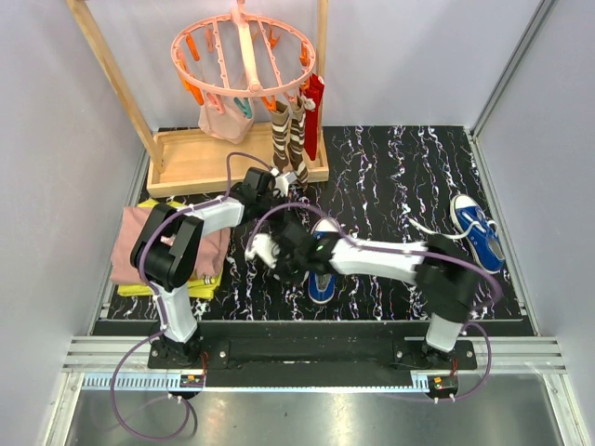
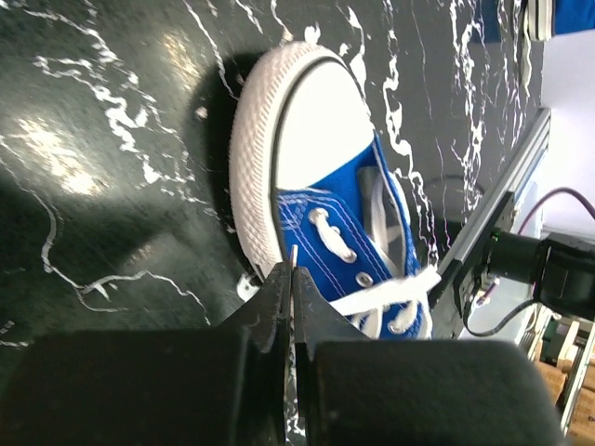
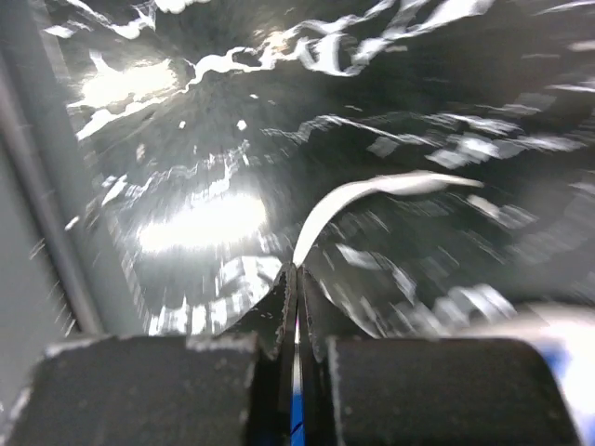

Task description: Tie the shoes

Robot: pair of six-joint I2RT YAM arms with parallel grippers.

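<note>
In the top view the right arm (image 1: 372, 255) hides most of the middle shoe (image 1: 322, 286), the right wrist view is motion-blurred, smearing the lace (image 3: 372, 190) that runs from the right gripper (image 3: 297, 271), and the left wrist view's upper right corner cuts off the far shoe (image 2: 572, 11).

Desk (image 1: 390, 177) is black with white marble veins. Wooden stand (image 1: 200, 163) sits at the back-left of it, and a pink round peg hanger (image 1: 244, 51) hangs above the stand's tray. Clipped to it, dangling over the stand's right end: striped brown socks (image 1: 288, 139) and a red sock (image 1: 313, 107), plus a pinkish cloth (image 1: 221, 119) nearer the middle. In front of the stand, a folded pink cloth (image 1: 130, 246) lies on a yellow one (image 1: 139, 289).
</note>
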